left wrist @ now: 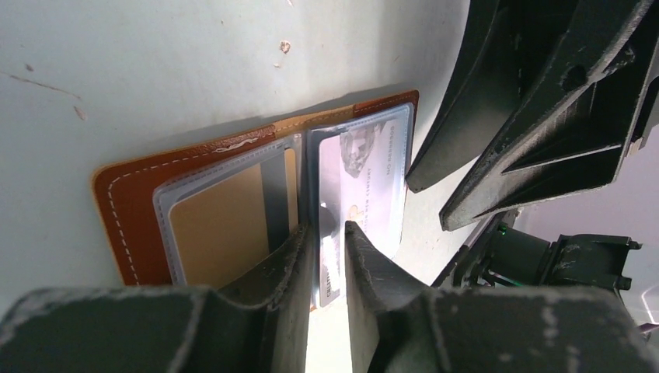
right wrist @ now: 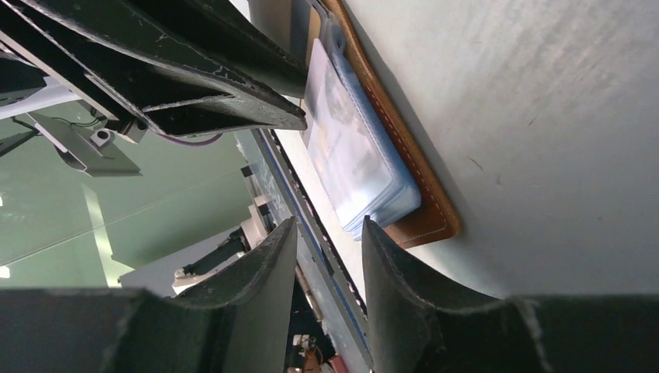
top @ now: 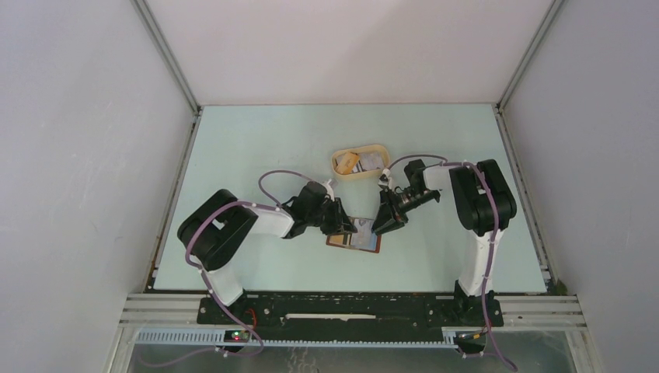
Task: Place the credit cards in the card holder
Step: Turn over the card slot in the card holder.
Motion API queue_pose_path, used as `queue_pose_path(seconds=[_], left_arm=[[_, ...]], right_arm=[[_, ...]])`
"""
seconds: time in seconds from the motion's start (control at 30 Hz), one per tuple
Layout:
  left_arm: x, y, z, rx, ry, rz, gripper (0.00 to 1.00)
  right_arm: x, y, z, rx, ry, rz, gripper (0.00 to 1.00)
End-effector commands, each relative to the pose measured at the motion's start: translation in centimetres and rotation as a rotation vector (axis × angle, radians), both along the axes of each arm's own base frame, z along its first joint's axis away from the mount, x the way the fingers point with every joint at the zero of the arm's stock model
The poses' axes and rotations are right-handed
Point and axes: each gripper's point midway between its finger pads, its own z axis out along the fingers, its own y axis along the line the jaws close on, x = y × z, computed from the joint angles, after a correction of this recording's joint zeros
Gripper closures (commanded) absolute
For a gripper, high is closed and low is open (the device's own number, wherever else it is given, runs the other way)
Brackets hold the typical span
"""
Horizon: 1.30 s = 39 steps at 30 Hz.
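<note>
The reddish-brown card holder lies open on the table, its clear sleeves facing up. A silvery credit card sits in its right sleeve, with its left end sticking out toward the fold. My left gripper stands over that card end near the holder's fold. Its fingers are a narrow gap apart and pinch nothing. My right gripper is open and empty just off the holder's right edge. In the right wrist view, light blue sleeves lie on the leather.
A tan oval tray stands behind the holder and holds more cards. The two grippers are close together over the holder; the right one fills the upper right of the left wrist view. White walls enclose the table.
</note>
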Motion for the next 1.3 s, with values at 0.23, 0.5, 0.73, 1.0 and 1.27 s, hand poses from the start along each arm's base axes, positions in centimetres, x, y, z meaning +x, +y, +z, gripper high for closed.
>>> queue_pose_path(seconds=[0.23,0.5,0.73,1.0,1.27], left_arm=[[0.3,-0.8,0.2,0.002,-0.025,-0.033,0.73],[0.2,-0.9,0.2,-0.005,-0.017,-0.040,0.73],[0.1,-1.1,0.1,-0.011,-0.010,-0.044,0.73],[0.1,-1.4,0.4,-0.039,-0.010,-0.047,0.71],[0.1,-1.5,0.6,-0.048,-0.008,-0.046,0.71]], right_arm=[[0.5,1.0,0.0,0.005,0.023,-0.008,0.53],[0.6,1.1,-0.5,-0.010,0.047,-0.016,0.52],[0.5,1.8,1.4,0.068,0.035,0.000,0.54],[0.3,2.0,1.7,0.091,0.050,0.005,0.56],[0.7,1.2,0.0,-0.009,0.035,-0.014,0.54]])
